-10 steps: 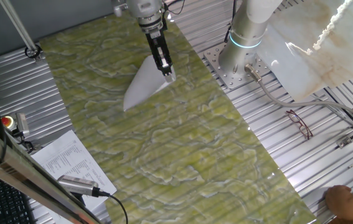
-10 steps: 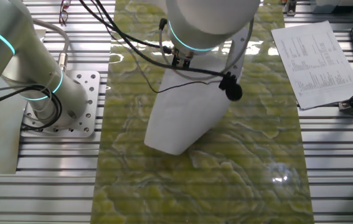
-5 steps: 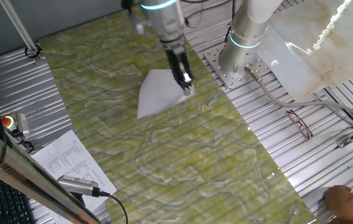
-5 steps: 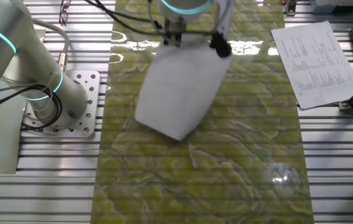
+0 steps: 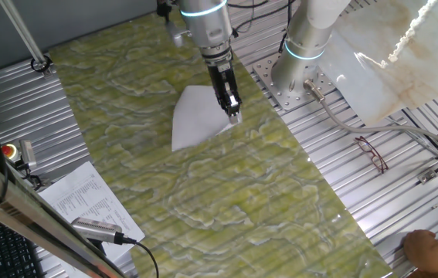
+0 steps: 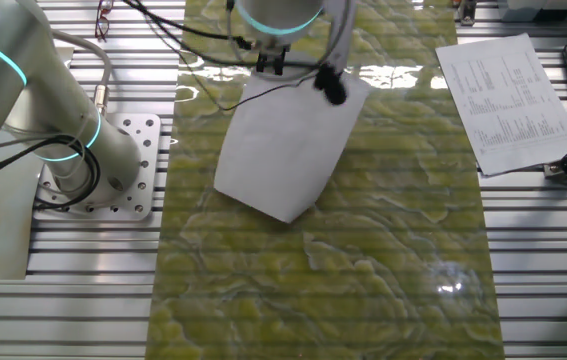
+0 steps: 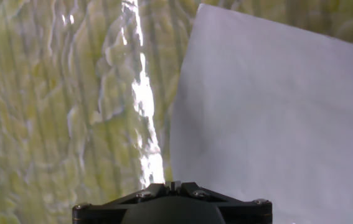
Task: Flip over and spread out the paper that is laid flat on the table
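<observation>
Right at the bottom of the hand view you see only the dark body of the gripper [image 7: 172, 202]; its fingers are hidden, so you cannot tell whether they are closed. Beyond it the paper [image 7: 269, 118] fills the right of the frame, lying over the green-yellow tabletop [image 7: 64, 106]. In one fixed view the gripper [image 5: 233, 116] meets the sheet's right corner, with the paper [image 5: 195, 116] spread to the left, upper centre of the frame. Judge the sheet as light, limp and easily creased: you would best hold it by a corner or edge and move slowly, letting it drape. Further off, lower left, lies a printed sheet [image 5: 87, 202].
</observation>
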Controlling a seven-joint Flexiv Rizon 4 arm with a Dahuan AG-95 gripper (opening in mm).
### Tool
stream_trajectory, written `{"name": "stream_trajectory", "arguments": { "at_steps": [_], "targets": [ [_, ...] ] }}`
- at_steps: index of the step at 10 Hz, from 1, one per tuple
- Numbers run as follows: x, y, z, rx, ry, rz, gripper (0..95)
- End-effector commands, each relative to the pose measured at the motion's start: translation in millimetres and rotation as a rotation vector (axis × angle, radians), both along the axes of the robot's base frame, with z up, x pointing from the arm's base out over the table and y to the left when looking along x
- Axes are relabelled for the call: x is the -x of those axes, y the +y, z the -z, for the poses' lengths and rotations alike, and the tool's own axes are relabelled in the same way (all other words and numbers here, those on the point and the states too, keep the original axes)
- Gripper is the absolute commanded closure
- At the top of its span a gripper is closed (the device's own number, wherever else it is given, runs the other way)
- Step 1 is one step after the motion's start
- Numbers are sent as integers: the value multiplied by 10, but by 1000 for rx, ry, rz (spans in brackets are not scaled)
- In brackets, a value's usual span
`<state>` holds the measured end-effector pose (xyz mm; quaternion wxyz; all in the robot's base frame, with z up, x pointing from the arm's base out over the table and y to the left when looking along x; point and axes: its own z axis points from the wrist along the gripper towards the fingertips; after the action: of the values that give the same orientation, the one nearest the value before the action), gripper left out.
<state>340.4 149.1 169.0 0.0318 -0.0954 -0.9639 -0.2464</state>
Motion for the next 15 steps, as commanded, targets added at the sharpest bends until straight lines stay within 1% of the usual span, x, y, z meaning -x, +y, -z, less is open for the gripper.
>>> {"name": "stream_trajectory", "arguments": {
  "at_steps": [1,2,3,4,5,6,7,8,9,10,11,12,13,14,15],
  "targets": [
    [75,121,-10,-44,-17,63,950],
    [88,163,-14,-55,-42,83,950],
    [84,234,-27,-88,-78,114,950],
    [34,370,-49,-85,-90,121,950],
    [-3,454,-35,-70,-91,120,950],
    [5,473,119,-35,-112,81,950],
    [30,454,247,-38,-144,72,950],
    [63,399,323,-59,-144,81,950],
    [51,410,306,-25,-128,82,950],
    [36,423,286,-7,-126,80,950],
    [32,426,281,38,-108,58,950],
    [33,425,283,87,-92,14,760],
    [37,420,290,159,-81,-26,380],
    [37,420,290,171,-72,-34,380],
    [37,419,290,201,-60,-57,380]
  ]
}}
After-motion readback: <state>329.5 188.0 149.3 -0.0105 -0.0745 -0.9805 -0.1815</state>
